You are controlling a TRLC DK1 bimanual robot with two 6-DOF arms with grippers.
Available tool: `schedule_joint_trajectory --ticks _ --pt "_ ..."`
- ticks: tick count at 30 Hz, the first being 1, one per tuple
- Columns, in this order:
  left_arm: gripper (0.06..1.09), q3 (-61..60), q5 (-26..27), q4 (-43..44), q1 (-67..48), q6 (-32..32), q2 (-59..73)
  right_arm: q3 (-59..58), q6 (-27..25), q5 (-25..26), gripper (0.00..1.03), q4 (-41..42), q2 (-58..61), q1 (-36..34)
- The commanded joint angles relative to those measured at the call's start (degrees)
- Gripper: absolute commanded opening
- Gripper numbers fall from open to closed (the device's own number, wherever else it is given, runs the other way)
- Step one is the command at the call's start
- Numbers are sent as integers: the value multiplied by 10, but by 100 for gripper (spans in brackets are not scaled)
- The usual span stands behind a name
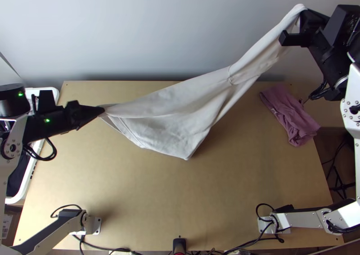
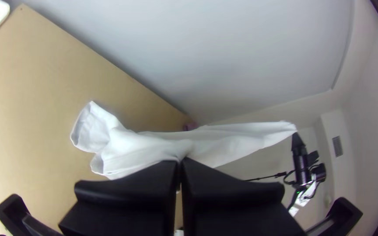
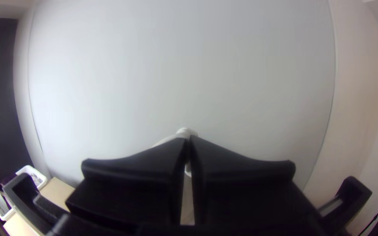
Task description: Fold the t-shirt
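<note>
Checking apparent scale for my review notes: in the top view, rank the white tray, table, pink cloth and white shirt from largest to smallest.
1. Table
2. White shirt
Unsure: pink cloth and white tray; the left arm covers part of the tray.

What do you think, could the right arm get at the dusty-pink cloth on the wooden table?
Probably not, unless it lets go: its black end effector is closed on the white fabric t-shirt, though the pink cloth lies mostly uncovered.
</note>
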Motion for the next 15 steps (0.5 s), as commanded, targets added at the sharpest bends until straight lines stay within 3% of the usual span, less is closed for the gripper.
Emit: schedule_joint_trajectory --ticks 1,4,8,9,12,15 --pt "10 -31 143 95 89 -160 6 -48 -15 1 3 -4 -25 -1" --pt "10 -39 155 135 140 -208 5 -70 -20 3 3 -4 -36 -1" --pt "11 -42 174 144 155 -216 5 -82 -24 4 3 -3 -44 0" --pt "17 -45 181 146 155 -216 6 -82 -24 4 3 -3 -44 0" --pt "68 -55 191 174 150 -217 2 -82 -31 4 3 -3 -45 3" --pt "87 -71 210 224 150 -217 -13 -84 -33 4 3 -3 -48 6"
